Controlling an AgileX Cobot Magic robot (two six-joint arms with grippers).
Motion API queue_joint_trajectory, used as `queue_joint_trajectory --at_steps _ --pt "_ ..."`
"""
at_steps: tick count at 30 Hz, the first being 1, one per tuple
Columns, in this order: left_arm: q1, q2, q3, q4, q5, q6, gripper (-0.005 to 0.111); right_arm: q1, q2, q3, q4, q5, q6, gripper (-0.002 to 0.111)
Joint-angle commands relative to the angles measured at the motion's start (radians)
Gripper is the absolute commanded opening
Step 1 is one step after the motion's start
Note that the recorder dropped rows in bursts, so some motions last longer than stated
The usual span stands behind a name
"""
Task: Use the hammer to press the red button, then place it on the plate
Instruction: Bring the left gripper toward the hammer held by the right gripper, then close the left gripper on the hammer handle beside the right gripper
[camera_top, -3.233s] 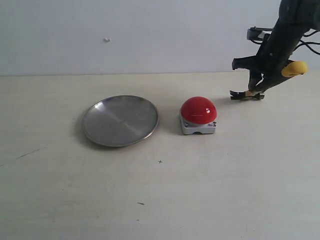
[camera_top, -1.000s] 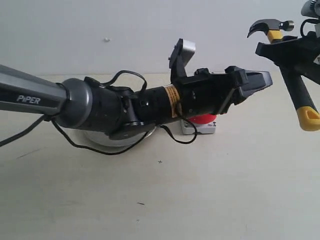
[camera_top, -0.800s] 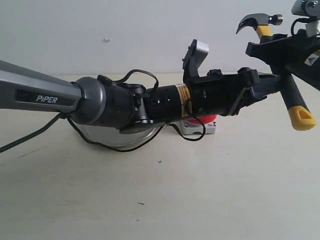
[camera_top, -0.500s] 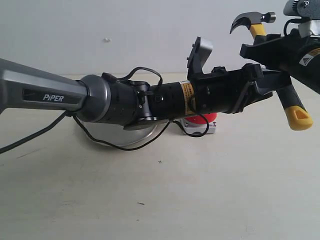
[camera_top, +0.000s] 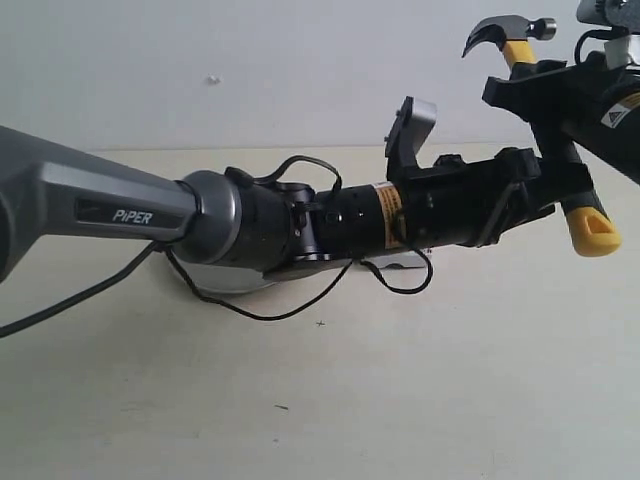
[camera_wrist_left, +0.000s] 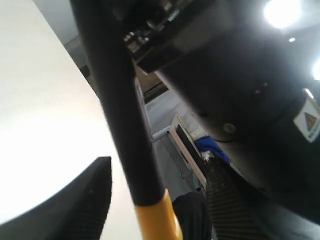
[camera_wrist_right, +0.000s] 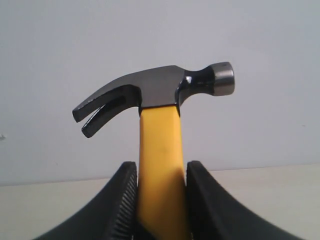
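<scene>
A white wall (camera_top: 200, 60) backs a pale beige table (camera_top: 320, 400). In the exterior view the left arm (camera_top: 150, 205) stretches from the left edge across the middle. Its left gripper (camera_top: 548, 188) is at the far right, level with the dark lower handle of the hammer (camera_top: 505, 27). The right gripper (camera_top: 545, 92) holds the hammer up in the air at the upper right, head uppermost and the yellow looped end (camera_top: 590, 228) hanging low. A sliver of the plate (camera_top: 212, 283) shows under the left arm; the red button is hidden behind that arm.

In the left wrist view the black handle (camera_wrist_left: 125, 125) runs between the spread fingers (camera_wrist_left: 95, 200), with a clear gap beside one of them.

In the right wrist view the fingers (camera_wrist_right: 125, 200) are pressed onto the yellow neck (camera_wrist_right: 159, 150) just below the dark claw head (camera_wrist_right: 160, 85), pinching it upright against the wall.
</scene>
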Motion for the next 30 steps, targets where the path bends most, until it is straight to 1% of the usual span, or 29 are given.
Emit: queue_joint_trajectory --at_steps 1,5,8,10,16,22,30 --pt "-0.002 0.008 -0.016 -0.032 0.003 0.025 0.056 0.000 -0.022 -0.006 -0.010 -0.074 0.002 0.000" --pt "-0.007 0.008 -0.052 -0.003 0.003 0.013 0.056 0.030 -0.022 -0.006 -0.014 -0.068 -0.009 0.000" --pt "-0.008 0.008 -0.054 0.000 0.039 -0.008 0.056 0.058 -0.022 -0.006 0.002 -0.079 -0.082 0.000" --pt "-0.010 0.008 -0.054 0.010 0.060 -0.007 0.056 0.068 -0.022 -0.006 0.035 -0.079 -0.086 0.000" --pt "-0.010 0.008 -0.054 0.006 0.064 -0.007 0.056 0.068 -0.022 -0.006 0.046 -0.060 -0.077 0.000" --pt "-0.008 0.008 -0.054 -0.015 0.096 -0.005 0.056 0.068 -0.039 -0.006 0.046 -0.048 -0.017 0.000" --pt "-0.010 0.008 -0.071 -0.012 0.111 -0.032 0.056 0.068 -0.046 -0.006 0.051 -0.008 -0.015 0.000"
